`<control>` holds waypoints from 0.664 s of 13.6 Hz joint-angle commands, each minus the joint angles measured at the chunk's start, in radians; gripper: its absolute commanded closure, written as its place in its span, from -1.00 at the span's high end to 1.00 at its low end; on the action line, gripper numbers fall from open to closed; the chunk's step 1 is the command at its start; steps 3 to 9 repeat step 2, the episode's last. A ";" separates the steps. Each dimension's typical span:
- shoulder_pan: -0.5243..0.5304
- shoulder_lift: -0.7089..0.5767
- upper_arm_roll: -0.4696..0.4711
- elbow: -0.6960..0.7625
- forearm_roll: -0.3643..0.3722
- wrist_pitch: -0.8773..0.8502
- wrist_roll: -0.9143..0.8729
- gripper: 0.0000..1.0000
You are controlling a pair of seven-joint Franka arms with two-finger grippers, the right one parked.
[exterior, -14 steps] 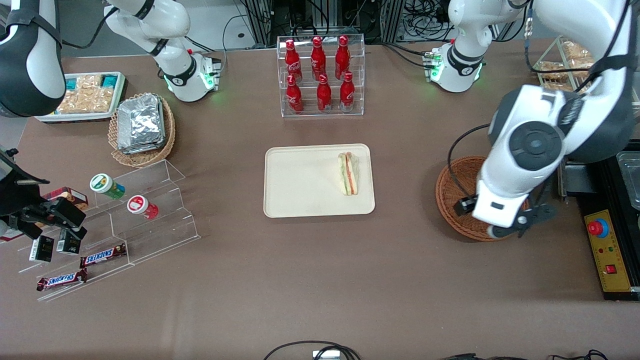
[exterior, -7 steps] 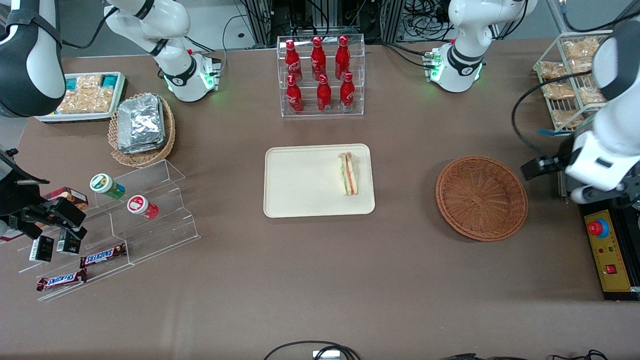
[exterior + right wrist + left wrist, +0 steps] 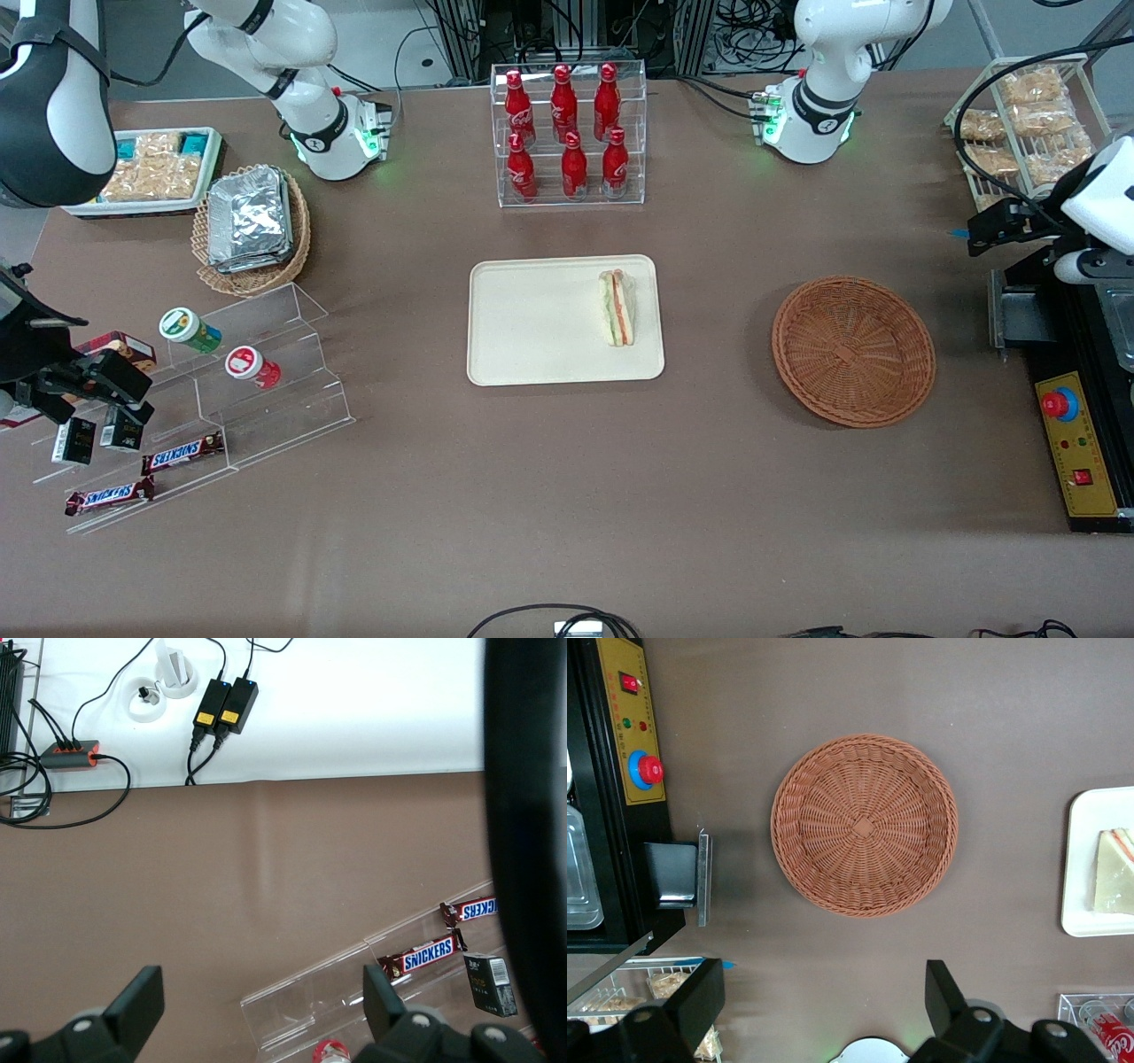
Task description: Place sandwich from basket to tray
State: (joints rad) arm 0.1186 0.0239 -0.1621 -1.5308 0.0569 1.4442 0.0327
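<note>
Front view, nearest first: round reddish-brown woven wicker basket, holding nothing. Flat cream-coloured rectangular tray, bearing the small triangular clear-wrapped sandwich at its basket-side edge; item judged light, soft, crushable, wrap slippery; best held gently across the bread faces. Left arm's gripper, fingers spread, holding nothing, raised near the working arm's end of the table.

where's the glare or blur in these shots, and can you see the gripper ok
Front view: soft shadow rings the basket; sandwich and tray sharp, no glare. Left wrist view: gripper dark and slightly soft, jaws spread wide, empty, above bare table beside the basket.
</note>
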 commanded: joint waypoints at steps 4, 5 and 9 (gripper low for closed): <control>-0.027 -0.007 0.013 -0.014 -0.012 -0.001 0.023 1.00; -0.027 -0.007 0.013 -0.014 -0.012 -0.001 0.023 1.00; -0.027 -0.007 0.013 -0.014 -0.012 -0.001 0.023 1.00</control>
